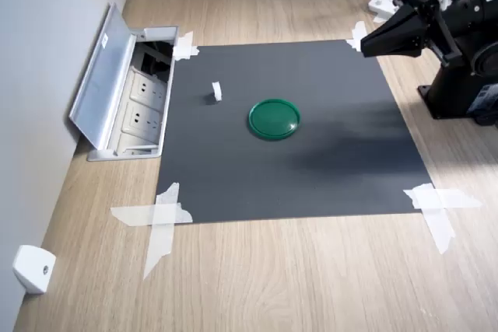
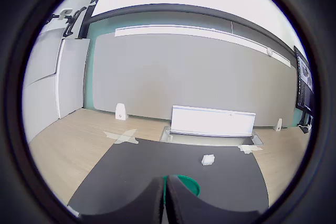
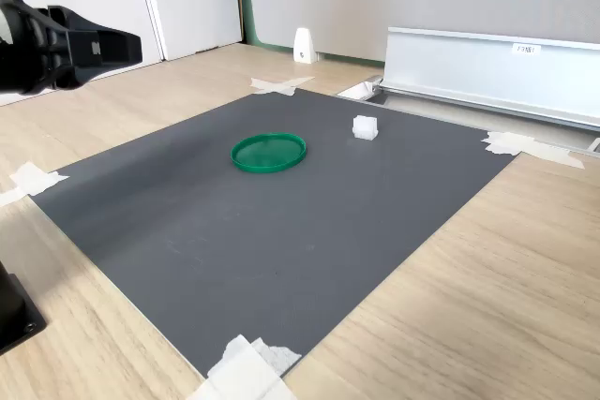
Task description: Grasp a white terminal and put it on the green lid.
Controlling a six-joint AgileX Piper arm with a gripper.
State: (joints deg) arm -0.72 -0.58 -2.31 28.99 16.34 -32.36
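Observation:
The white terminal stands upright on the dark grey mat, apart from the green lid, which lies flat near the mat's middle. My gripper hovers in the air over the mat's corner, at the first exterior view's upper right and the second exterior view's left. It is well away from both things. Its fingers are pressed together with nothing between them.
A floor socket box with its metal flap raised borders the mat beyond the terminal. White tape strips hold the mat's corners. A white wedge sits by the wall. The arm's black base stands beside the mat.

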